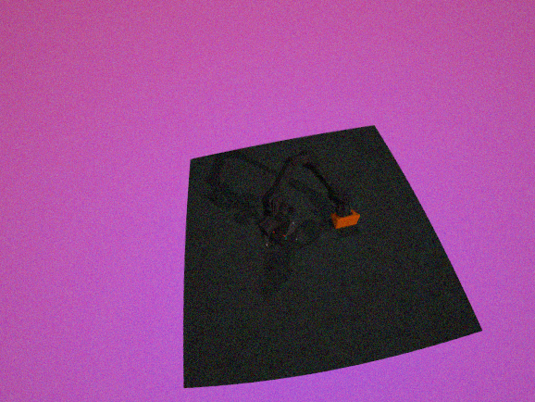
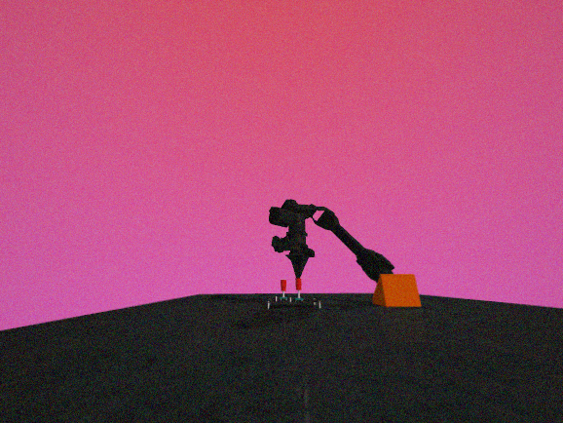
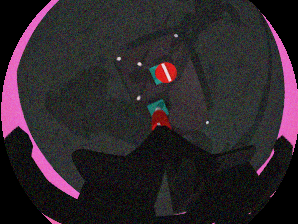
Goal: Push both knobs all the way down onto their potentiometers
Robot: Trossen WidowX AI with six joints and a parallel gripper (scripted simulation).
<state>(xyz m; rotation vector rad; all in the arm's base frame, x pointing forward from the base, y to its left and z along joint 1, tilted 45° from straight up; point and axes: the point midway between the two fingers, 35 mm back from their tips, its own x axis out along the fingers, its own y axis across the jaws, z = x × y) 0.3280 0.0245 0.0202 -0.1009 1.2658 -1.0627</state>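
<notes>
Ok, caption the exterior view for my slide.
Shut black pincer poised directly above the right-hand red cylindrical knob, beside its twin, on the legged circuit board.

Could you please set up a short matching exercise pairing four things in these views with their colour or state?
Things:
1. end effector
2. knob under the closed tip
3. robot base block
4. potentiometer body

Descriptions:
a. orange
b. teal
c. shut, pointing straight down
d. red, upright on its shaft

Pairs: 1-c, 2-d, 3-a, 4-b
</notes>
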